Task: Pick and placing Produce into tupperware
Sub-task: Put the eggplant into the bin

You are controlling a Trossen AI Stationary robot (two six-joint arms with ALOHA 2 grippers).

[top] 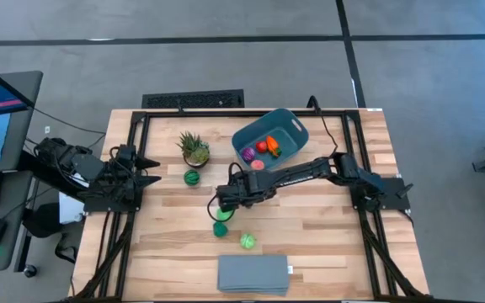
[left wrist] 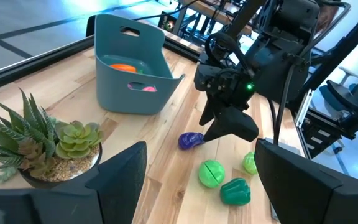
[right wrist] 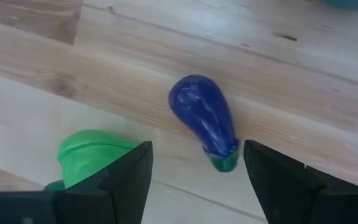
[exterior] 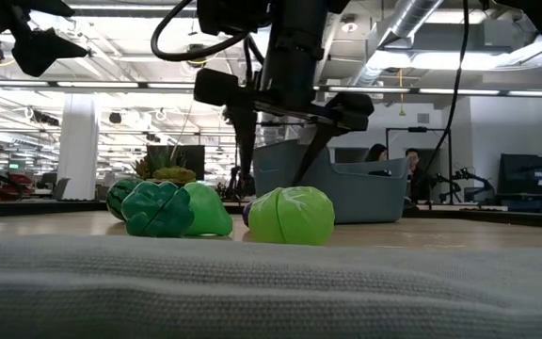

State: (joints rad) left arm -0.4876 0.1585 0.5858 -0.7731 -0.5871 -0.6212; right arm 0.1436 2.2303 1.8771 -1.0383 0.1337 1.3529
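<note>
A purple eggplant toy (right wrist: 202,118) lies on the wooden table, and my right gripper (right wrist: 197,149) hangs open just above it, pointing down and touching nothing. In the high view this gripper (top: 226,200) hides the eggplant. Beside it lies a light green toy (right wrist: 87,155). Two more green toys (top: 220,228) (top: 248,241) sit nearer the front edge, and a dark green one (top: 192,178) sits by the plant. The teal tupperware (top: 269,139) stands at the back with red, orange and purple produce inside. My left gripper (top: 151,168) waits open at the table's left edge.
A spiky potted plant (top: 194,148) stands left of the tupperware. A flat grey slab (top: 253,273) lies at the table's near edge. Black frame rails run along the left and right sides. Bare wood stretches to the right of the produce.
</note>
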